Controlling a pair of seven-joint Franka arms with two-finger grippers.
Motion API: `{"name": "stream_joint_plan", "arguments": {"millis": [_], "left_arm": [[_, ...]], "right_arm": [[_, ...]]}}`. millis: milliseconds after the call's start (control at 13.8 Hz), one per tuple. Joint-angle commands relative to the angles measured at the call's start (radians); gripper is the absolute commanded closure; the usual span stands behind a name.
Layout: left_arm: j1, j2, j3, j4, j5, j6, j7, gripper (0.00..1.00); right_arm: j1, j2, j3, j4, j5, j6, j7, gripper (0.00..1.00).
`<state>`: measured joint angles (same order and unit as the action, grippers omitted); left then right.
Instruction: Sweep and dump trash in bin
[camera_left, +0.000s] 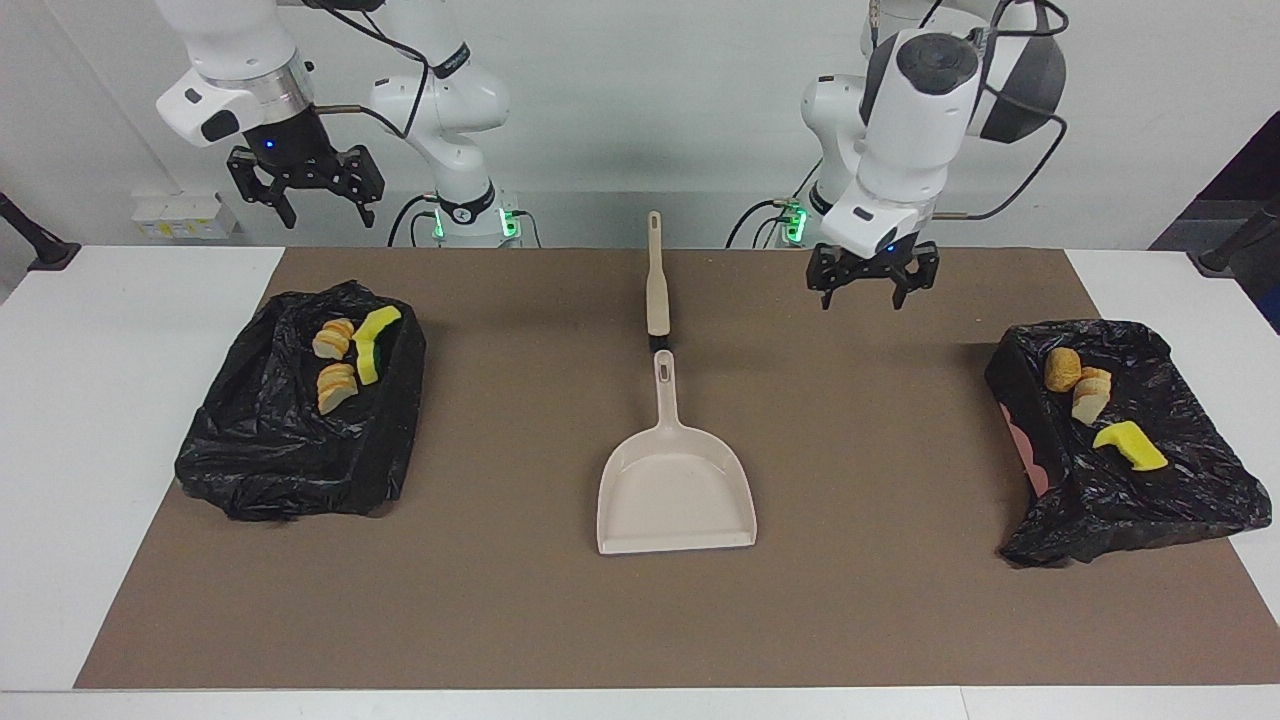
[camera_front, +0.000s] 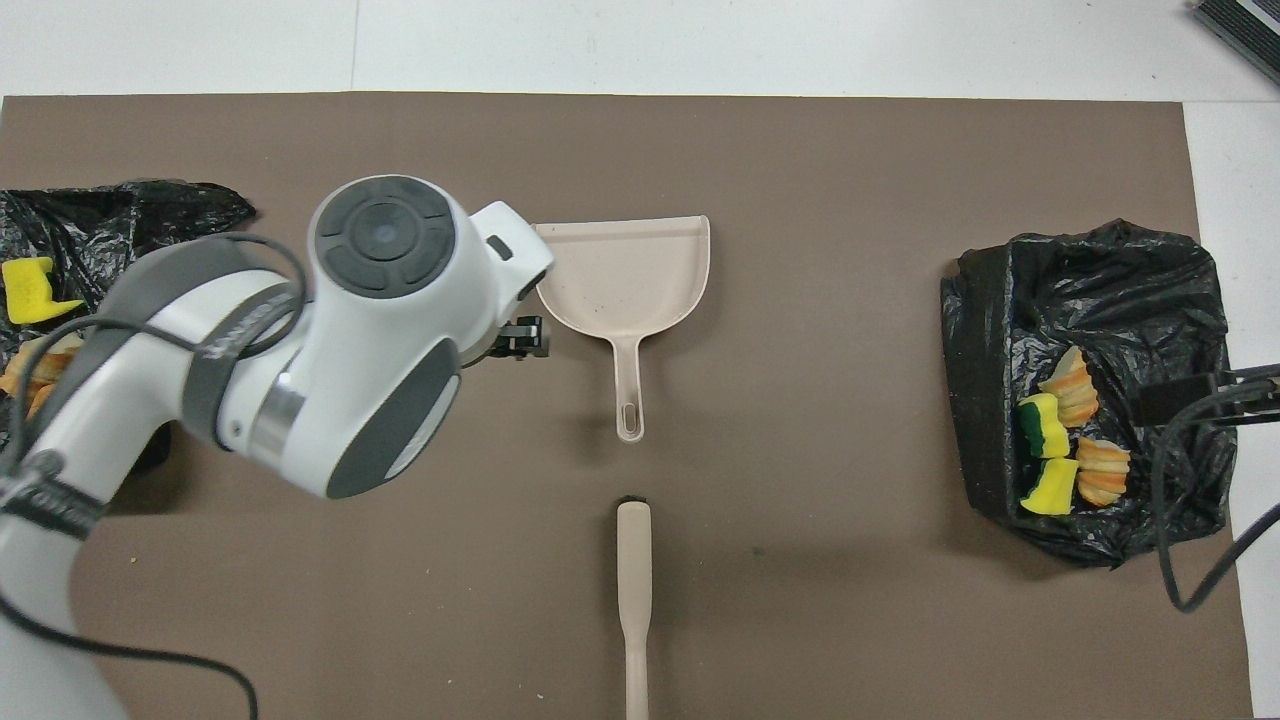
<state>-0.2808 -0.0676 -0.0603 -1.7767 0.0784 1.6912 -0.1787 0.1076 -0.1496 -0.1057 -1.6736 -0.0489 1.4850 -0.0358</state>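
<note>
The trash lies in two black-bagged bins. Bread chunks and yellow-green sponge pieces (camera_left: 352, 352) (camera_front: 1062, 440) sit in the bin (camera_left: 280, 470) (camera_front: 1100, 280) at the right arm's end. A yellow sponge and bread chunks (camera_left: 1092, 405) (camera_front: 28, 290) sit in the bin (camera_left: 1150, 500) (camera_front: 150, 220) at the left arm's end. The beige dustpan (camera_left: 676, 495) (camera_front: 622, 272) lies flat mid-mat, with the beige brush (camera_left: 656, 285) (camera_front: 634, 580) nearer the robots. My left gripper (camera_left: 868, 292) hangs open and empty over the mat, between the brush and its bin. My right gripper (camera_left: 305, 198) waits open, raised near its bin.
A brown mat (camera_left: 500, 600) covers the middle of the white table (camera_left: 90, 400). The left arm's wrist (camera_front: 370, 330) hides part of the mat and of the nearby bin in the overhead view. A black cable (camera_front: 1190, 560) hangs by the other bin.
</note>
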Motion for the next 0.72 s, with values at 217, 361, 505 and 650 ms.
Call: {"name": "stream_joint_plan", "arguments": {"millis": [217,361,505,650], "left_arm": [[0.106,-0.051,0.070,0.182,-0.080,-0.212,0.269,0.00],[0.121,-0.020,0.073,0.244,-0.083,-0.274,0.295,0.00],[0.121,0.037,0.097,0.334,-0.089,-0.323,0.295,0.00],[0.124,0.077,0.100,0.404,-0.109,-0.367,0.295,0.00]], "right_arm": [[-0.013,-0.002,0.006,0.000,0.004,-0.003,-0.015,0.00],[-0.013,-0.002,0.006,0.000,0.004,-0.003,-0.015,0.00],[-0.013,-0.002,0.006,0.000,0.004,-0.003,-0.015,0.00],[-0.013,-0.002,0.004,0.000,0.004,-0.003,-0.015,0.00]]}}
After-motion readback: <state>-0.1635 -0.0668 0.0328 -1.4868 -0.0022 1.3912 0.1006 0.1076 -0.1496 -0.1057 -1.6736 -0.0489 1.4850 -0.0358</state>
